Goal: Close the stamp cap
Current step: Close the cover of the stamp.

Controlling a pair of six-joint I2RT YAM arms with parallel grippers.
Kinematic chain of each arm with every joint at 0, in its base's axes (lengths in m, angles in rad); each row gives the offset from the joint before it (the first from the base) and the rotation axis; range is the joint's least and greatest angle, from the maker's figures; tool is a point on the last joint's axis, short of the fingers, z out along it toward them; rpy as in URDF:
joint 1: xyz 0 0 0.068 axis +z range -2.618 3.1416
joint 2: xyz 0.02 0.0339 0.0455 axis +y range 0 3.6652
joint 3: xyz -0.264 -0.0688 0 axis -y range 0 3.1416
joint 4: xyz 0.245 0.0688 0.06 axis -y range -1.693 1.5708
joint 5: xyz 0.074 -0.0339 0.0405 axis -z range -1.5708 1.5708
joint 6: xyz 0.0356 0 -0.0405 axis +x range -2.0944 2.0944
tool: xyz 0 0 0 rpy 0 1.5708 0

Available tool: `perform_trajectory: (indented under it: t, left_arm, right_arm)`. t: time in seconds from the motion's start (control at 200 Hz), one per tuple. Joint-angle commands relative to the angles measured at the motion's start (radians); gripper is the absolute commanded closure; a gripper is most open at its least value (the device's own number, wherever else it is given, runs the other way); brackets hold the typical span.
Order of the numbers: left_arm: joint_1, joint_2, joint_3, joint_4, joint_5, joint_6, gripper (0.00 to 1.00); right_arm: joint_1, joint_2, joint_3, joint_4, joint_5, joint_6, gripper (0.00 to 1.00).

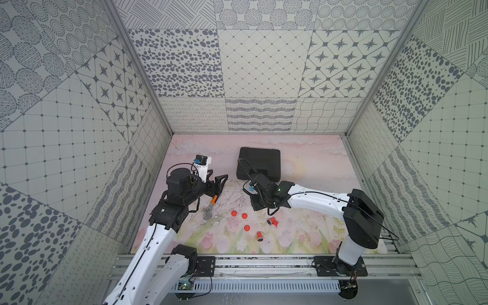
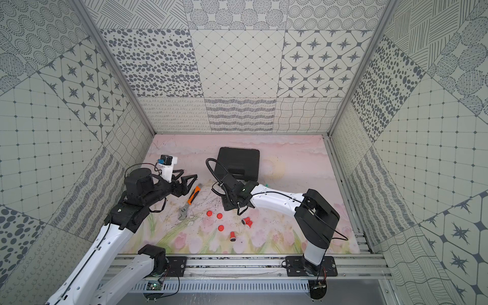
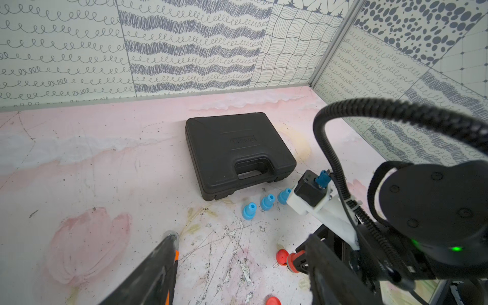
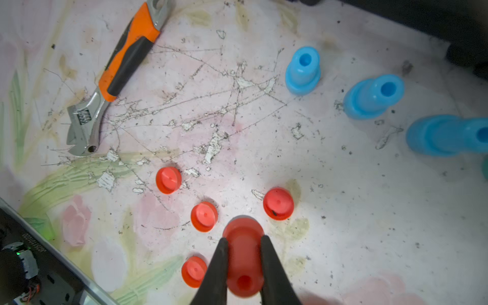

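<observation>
The right gripper [image 4: 244,237] is clamped on a red plastic stamp [image 4: 244,264], its two black fingers [image 4: 216,266] pressing the narrow stem from either side. The stamp's wide end points toward the scuffed pink floral mat [image 4: 369,211].

Small round red caps [image 4: 203,216] sit loose on the mat close around the held stamp. No cap is on it.

Reading the top views as a clock with 12 at the back wall, the right arm's wrist covers the held stamp near the middle of the mat. The red caps lie just beyond the wrist at about 7 o'clock. More red stamps [image 1: 259,235] lie on their sides at roughly 4 o'clock from the caps.

A closed black plastic carrying case [image 1: 260,161] rests at 12 o'clock from the wrist. Three light-blue plastic stamps [image 3: 267,202] stand upright in a row just off the case's handle edge, apart from it.

An adjustable steel wrench with an orange-and-black handle [image 2: 194,194] lies flat at about 10 o'clock from the caps.

The left gripper [image 3: 241,237] hovers above the mat at 9 o'clock from the case. Its jaws are spread wide with nothing between them — well apart from the red stamp and the caps.
</observation>
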State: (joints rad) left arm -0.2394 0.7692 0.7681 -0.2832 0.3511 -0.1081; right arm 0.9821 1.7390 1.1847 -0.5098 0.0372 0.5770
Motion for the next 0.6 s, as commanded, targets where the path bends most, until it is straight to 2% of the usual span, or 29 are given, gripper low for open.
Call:
perform_trajectory:
  t: [0.0,0.255,0.595]
  left_arm:
    - [0.005,-0.006,-0.003,-0.014,-0.042,-0.009,0.22]
    - [0.005,-0.004,-0.004,-0.011,-0.043,-0.008,0.22]
    - [0.005,-0.003,-0.008,-0.008,-0.044,-0.005,0.22]
  right_arm:
    - [0.001,0.017,-0.023,0.074,0.031,0.017,0.91]
    - [-0.019,0.055,-0.065,0.138,0.000,0.034,0.91]
    - [-0.031,0.057,-0.090,0.156,0.021,0.036,0.91]
